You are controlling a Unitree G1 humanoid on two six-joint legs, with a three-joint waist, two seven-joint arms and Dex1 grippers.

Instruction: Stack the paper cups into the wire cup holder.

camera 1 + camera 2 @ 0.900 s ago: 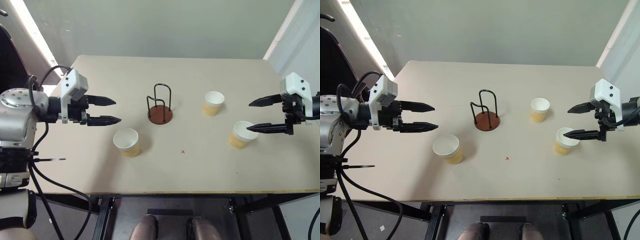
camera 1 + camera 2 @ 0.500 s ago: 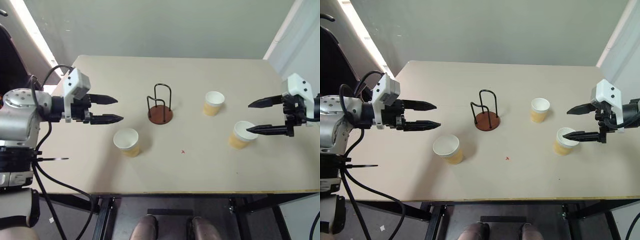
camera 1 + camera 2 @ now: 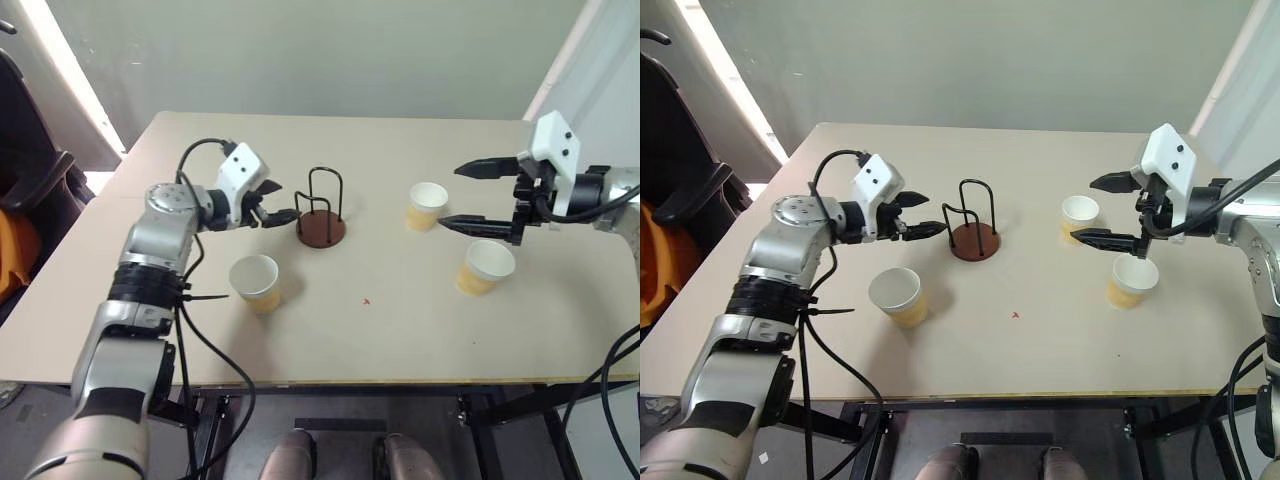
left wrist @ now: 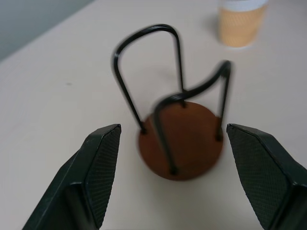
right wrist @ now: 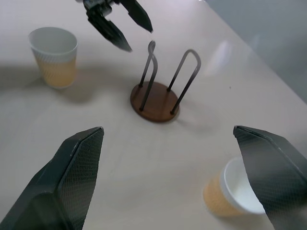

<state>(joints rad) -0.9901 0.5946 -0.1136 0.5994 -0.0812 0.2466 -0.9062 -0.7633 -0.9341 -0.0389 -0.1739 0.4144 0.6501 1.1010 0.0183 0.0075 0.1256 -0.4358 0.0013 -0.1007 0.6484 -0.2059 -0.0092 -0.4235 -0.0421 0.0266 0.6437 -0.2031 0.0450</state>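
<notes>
The left gripper (image 3: pixel 277 203) has its fingers (image 4: pixel 101 158) spread and empty, aimed level at the wire cup holder (image 3: pixel 320 212) just ahead, whose loops stand upright mid-bench (image 3: pixel 400 330). The right gripper (image 3: pixel 462 196) hangs released between two paper cups: one (image 3: pixel 427 206) just inward, one (image 3: pixel 486 266) nearer the front edge. The third cup (image 3: pixel 254 283) stands upright near the left arm, which looks closer to the holder.
</notes>
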